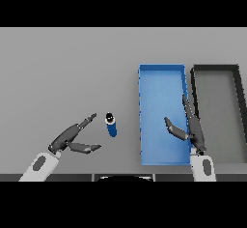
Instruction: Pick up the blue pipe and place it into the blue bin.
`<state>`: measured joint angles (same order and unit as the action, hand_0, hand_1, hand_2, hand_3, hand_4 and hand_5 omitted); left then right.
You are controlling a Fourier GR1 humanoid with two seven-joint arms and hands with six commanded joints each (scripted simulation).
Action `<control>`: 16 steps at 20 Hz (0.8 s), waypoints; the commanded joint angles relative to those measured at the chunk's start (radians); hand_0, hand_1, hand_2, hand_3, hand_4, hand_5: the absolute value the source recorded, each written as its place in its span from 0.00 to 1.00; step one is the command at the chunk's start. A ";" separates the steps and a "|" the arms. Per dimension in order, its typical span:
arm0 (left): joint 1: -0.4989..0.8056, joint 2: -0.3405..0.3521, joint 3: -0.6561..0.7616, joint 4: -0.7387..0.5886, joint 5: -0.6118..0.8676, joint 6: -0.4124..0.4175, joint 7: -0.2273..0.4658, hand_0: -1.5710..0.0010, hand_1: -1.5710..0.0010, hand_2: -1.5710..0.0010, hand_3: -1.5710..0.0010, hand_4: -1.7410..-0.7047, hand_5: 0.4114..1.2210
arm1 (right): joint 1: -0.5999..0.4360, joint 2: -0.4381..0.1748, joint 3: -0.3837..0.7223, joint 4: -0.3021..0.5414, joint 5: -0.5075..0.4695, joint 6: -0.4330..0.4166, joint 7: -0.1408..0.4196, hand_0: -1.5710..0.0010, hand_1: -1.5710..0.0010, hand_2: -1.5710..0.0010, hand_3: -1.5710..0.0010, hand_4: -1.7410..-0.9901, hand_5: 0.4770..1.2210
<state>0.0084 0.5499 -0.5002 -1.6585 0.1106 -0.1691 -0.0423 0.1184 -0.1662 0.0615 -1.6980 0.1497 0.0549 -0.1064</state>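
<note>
A short blue pipe [111, 125] with a dark open end stands on the grey table, left of the blue bin [161, 72]. My left hand [70, 136] lies open just left of the pipe, its fingers reaching toward it and its thumb lower down, a small gap between them and the pipe. My right hand [191, 128] hovers open over the bin's near right part, fingers pointing away and thumb spread to the left. Nothing is in either hand.
A black bin [240, 92] stands directly right of the blue bin, their long sides almost touching. Grey table stretches to the left and beyond the pipe.
</note>
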 commanded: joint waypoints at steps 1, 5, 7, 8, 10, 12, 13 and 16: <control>-0.007 -0.021 -0.013 0.009 -0.008 0.000 -0.003 1.00 1.00 1.00 1.00 0.58 0.05 | -0.004 0.000 0.002 -0.005 0.000 0.001 0.005 1.00 1.00 1.00 1.00 0.71 0.19; -0.054 -0.105 -0.045 0.068 -0.044 0.020 -0.017 1.00 1.00 1.00 1.00 0.57 0.06 | 0.011 0.004 0.007 -0.021 0.003 0.001 -0.002 1.00 1.00 1.00 1.00 0.70 0.20; -0.078 -0.154 -0.052 0.113 -0.053 0.032 -0.025 1.00 1.00 1.00 1.00 0.57 0.06 | 0.003 0.008 0.011 -0.019 0.014 -0.008 0.023 1.00 1.00 1.00 1.00 0.72 0.19; -0.097 -0.177 -0.051 0.138 -0.053 0.036 -0.022 1.00 1.00 1.00 1.00 0.57 0.06 | 0.009 0.004 0.004 -0.015 0.005 -0.002 0.018 1.00 1.00 1.00 1.00 0.72 0.19; -0.134 -0.216 -0.058 0.171 -0.059 0.040 -0.018 1.00 1.00 1.00 1.00 0.59 0.06 | 0.019 -0.004 -0.002 -0.023 -0.003 0.004 0.003 1.00 1.00 1.00 1.00 0.71 0.21; -0.148 -0.232 -0.066 0.214 -0.088 0.050 -0.027 1.00 1.00 1.00 1.00 0.62 0.05 | 0.013 -0.010 -0.005 -0.025 -0.001 0.002 0.001 1.00 1.00 1.00 1.00 0.70 0.22; -0.155 -0.243 -0.075 0.229 -0.108 0.063 -0.010 1.00 1.00 1.00 1.00 0.64 0.03 | 0.018 -0.009 -0.006 -0.023 -0.008 0.008 -0.004 1.00 1.00 1.00 1.00 0.69 0.22; -0.181 -0.285 -0.081 0.278 -0.119 0.071 -0.021 1.00 1.00 1.00 1.00 0.66 0.01 | 0.022 -0.008 -0.007 -0.017 -0.003 0.004 -0.013 1.00 1.00 1.00 1.00 0.70 0.23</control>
<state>-0.1722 0.2638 -0.5820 -1.3804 -0.0088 -0.0981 -0.0621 0.1410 -0.1741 0.0542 -1.7150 0.1467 0.0587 -0.1188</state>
